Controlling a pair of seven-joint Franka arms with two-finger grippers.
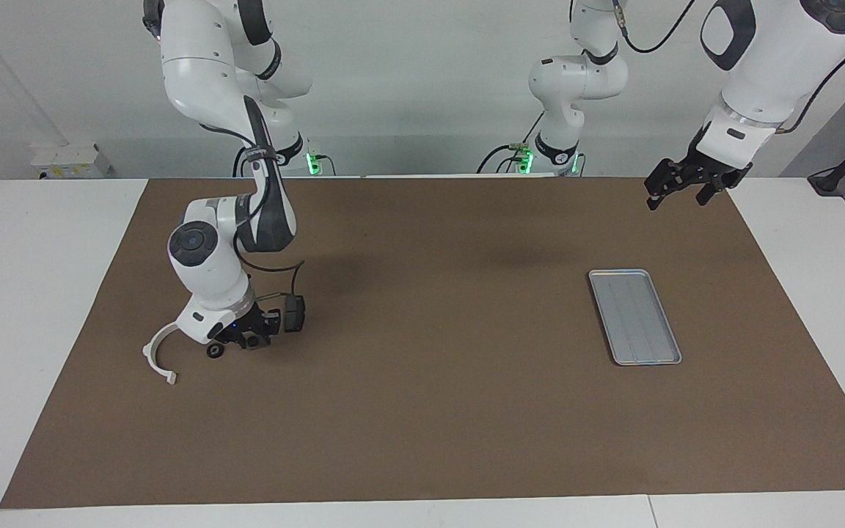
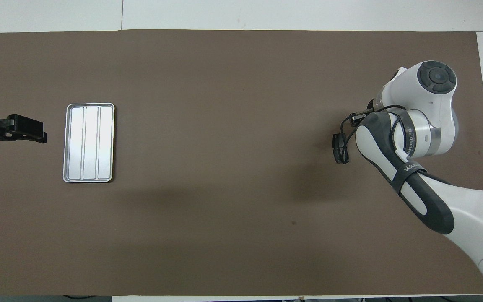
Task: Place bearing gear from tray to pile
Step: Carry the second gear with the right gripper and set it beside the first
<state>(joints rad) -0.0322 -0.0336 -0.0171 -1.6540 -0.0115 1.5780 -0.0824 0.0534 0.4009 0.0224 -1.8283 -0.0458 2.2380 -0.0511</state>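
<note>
My right pincer (image 1: pixel 235 343) sits low at the pile near the right arm's end of the surface, just beside the bracket (image 1: pixel 157 357); the gear (image 1: pixel 214 351) lies under it, whether let go I cannot tell. Tray (image 1: pixel 634 315) empty. Left pincer (image 1: pixel 679 192) waits, released. Retreat remains.

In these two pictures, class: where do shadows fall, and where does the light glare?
Facing view: soft shadow patches on the brown mat beside the right arm's elbow; the tray looks dull grey. Overhead view: the tray glares nearly white; a broad dim shadow band crosses the mat nearer the robots.
</note>
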